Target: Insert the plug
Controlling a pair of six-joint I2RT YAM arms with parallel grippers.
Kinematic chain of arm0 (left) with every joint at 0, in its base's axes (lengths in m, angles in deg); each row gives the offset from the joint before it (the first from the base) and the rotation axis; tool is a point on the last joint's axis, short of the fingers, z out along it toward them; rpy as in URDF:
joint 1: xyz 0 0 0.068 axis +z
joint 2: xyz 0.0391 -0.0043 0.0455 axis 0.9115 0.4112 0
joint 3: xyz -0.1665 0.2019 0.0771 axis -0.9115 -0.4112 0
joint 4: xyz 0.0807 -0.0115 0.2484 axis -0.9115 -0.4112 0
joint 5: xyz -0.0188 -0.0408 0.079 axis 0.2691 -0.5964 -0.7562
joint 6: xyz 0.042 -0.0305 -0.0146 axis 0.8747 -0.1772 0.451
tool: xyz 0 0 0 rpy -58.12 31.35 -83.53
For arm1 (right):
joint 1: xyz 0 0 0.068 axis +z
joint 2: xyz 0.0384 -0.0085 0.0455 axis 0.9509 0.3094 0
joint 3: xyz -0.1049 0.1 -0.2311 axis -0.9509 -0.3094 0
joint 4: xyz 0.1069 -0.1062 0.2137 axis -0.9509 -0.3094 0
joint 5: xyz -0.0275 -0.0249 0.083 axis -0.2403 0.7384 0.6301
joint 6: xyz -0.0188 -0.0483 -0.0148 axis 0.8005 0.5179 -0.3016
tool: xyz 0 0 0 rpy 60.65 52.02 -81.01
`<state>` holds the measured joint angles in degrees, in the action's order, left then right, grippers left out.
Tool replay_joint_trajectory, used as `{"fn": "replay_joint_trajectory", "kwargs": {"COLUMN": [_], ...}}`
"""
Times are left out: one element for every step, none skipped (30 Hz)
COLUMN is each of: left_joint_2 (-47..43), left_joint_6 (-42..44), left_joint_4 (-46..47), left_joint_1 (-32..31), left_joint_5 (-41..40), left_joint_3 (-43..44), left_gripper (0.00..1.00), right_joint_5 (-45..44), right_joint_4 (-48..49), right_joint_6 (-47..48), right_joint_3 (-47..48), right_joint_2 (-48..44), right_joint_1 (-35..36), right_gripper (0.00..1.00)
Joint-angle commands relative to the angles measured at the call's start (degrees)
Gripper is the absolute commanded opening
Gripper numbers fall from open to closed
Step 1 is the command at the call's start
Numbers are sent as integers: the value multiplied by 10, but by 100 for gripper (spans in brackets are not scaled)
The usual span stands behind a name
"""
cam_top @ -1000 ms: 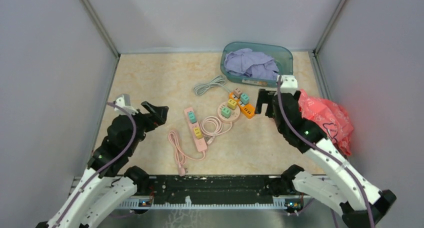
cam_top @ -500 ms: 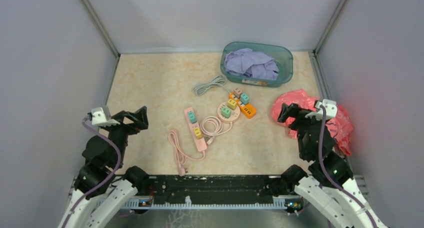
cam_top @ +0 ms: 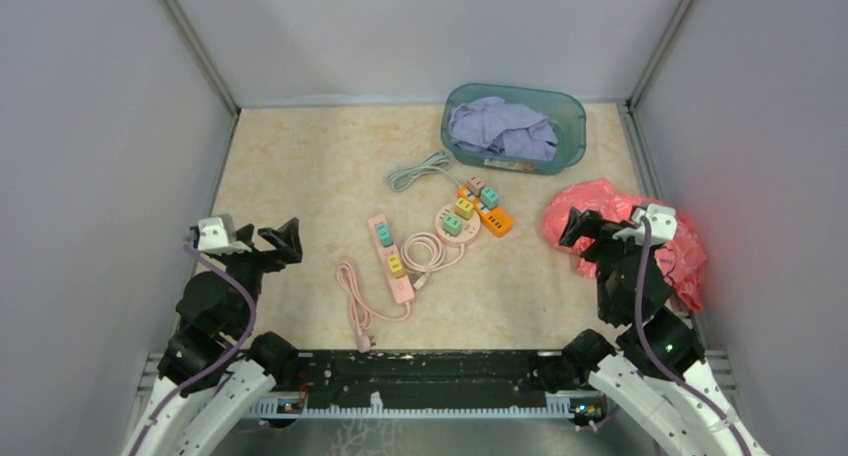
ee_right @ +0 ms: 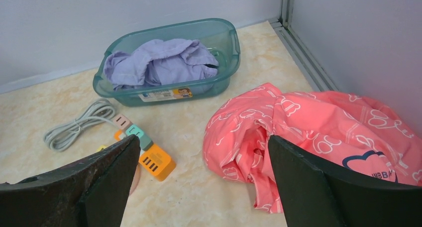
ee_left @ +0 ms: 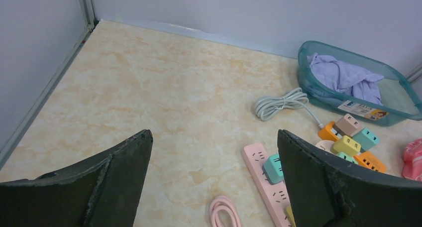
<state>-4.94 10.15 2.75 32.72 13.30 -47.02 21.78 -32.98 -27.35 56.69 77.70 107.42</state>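
Observation:
A pink power strip (cam_top: 390, 256) lies mid-table with a teal plug (ee_left: 272, 168) and a yellow plug (cam_top: 396, 266) seated in it. Its pink cable (cam_top: 352, 296) loops toward the near edge. A round pink hub (cam_top: 452, 220) and an orange strip (cam_top: 488, 209) carry several small coloured plugs. My left gripper (cam_top: 268, 242) hangs open and empty left of the pink strip (ee_left: 259, 160), apart from it. My right gripper (cam_top: 590, 236) is open and empty at the right, beside a pink bag, well clear of the orange strip (ee_right: 155, 162). In the wrist views the left gripper (ee_left: 214, 133) and right gripper (ee_right: 203, 138) hold nothing.
A teal basin (cam_top: 567, 126) with purple cloth stands at the back. A crumpled pink bag (cam_top: 660, 238) lies by the right wall. A coiled grey cable (cam_top: 418, 169) runs to the orange strip. Grey walls close in left, right and back.
Both arms have drawn apart. The right gripper left the orange strip's side for the pink bag; the left one moved away from the pink strip. Both stayed open.

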Motion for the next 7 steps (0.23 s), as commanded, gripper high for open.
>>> {"fn": "replay_joint_trajectory", "kwargs": {"left_joint_2": [-8,-8,-8,-7,-8,-10,-12], "left_joint_6": [9,8,7,7,7,6,6], "left_joint_4": [15,15,14,14,14,14,14], "left_joint_1": [4,4,4,4,5,6,6], "left_joint_5": [2,3,3,3,3,3,3], "left_joint_3": [-6,-5,-5,-6,-5,-5,-6], "left_gripper": [100,100,100,100,100,100,100], "right_joint_5": [-6,-6,-5,-4,-5,-4,-3], "right_joint_4": [27,27,28,28,27,27,27], "right_joint_6": [16,16,17,17,17,17,17], "right_joint_3": [0,-1,-1,-1,-1,-2,-2], "right_joint_2": [5,5,7,7,8,8,8], "right_joint_1": [-4,-4,-3,-3,-4,-4,-4], "right_gripper": [99,99,99,99,99,99,99]}}
